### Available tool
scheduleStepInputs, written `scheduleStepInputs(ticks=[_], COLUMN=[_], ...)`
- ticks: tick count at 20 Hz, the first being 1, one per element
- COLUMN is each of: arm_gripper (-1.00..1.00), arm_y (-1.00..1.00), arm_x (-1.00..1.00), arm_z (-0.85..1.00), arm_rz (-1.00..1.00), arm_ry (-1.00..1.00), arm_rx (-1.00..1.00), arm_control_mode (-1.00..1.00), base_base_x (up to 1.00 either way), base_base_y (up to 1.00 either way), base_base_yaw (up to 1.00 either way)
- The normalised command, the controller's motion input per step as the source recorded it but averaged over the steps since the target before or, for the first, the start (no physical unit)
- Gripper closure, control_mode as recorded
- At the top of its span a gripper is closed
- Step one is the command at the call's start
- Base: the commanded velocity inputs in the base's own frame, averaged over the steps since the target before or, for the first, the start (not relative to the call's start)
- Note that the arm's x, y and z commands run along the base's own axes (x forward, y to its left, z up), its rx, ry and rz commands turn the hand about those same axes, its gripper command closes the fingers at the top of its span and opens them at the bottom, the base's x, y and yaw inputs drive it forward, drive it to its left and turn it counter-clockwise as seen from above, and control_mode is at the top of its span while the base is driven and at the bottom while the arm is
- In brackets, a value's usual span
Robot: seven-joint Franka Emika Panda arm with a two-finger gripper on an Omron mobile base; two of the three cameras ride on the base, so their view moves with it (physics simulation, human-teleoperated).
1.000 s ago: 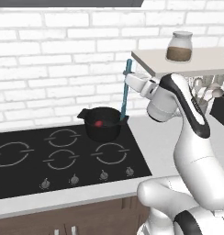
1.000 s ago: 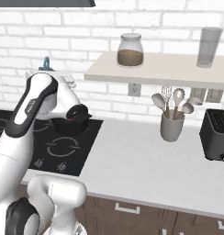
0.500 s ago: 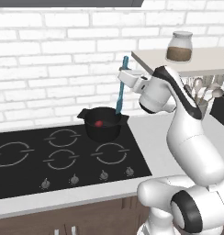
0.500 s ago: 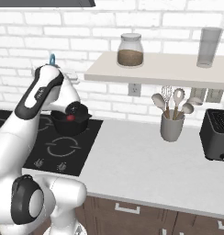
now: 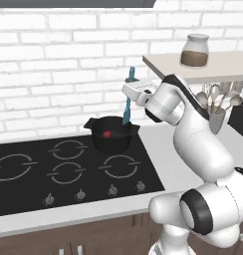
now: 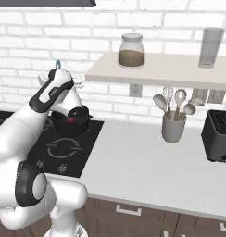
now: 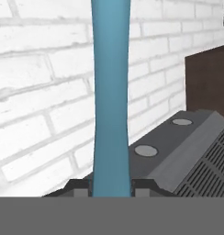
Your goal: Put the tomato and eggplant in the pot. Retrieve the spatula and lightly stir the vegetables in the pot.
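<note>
Gripper [image 5: 132,92] is clenched on the spatula [image 5: 128,102], held upright w/ its low end at the pot's [image 5: 111,134] back rim. Tomato [image 5: 107,134] sits inside the pot. Hard stir could tip the pot or flick tomato out.

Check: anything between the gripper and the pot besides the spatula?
No. In the left base view the spatula, clamped in the gripper, hangs down to the pot rim; the tomato sits inside.
</note>
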Motion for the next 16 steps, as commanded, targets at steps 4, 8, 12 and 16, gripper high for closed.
scheduleStepInputs(ticks=[4,8,12,16], arm_gripper=[1.0,1.0,1.0,1.0], arm_y=[0.18,0.19,0.0,0.18], arm_x=[0.26,0.04,0.19,0.13], arm_z=[-0.13,-0.09,-0.09,-0.19], arm_rz=[-0.05,-0.11,-0.1,-0.04], arm_ry=[0.0,0.0,-0.04,0.0], arm_rx=[-0.06,-0.09,-0.07,-0.01], arm_control_mode=[-1.0,-1.0,-1.0,-1.0], base_base_x=[0.0,0.0,0.0,0.0], base_base_y=[0.0,0.0,0.0,0.0], base_base_yaw=[0.0,0.0,0.0,0.0])
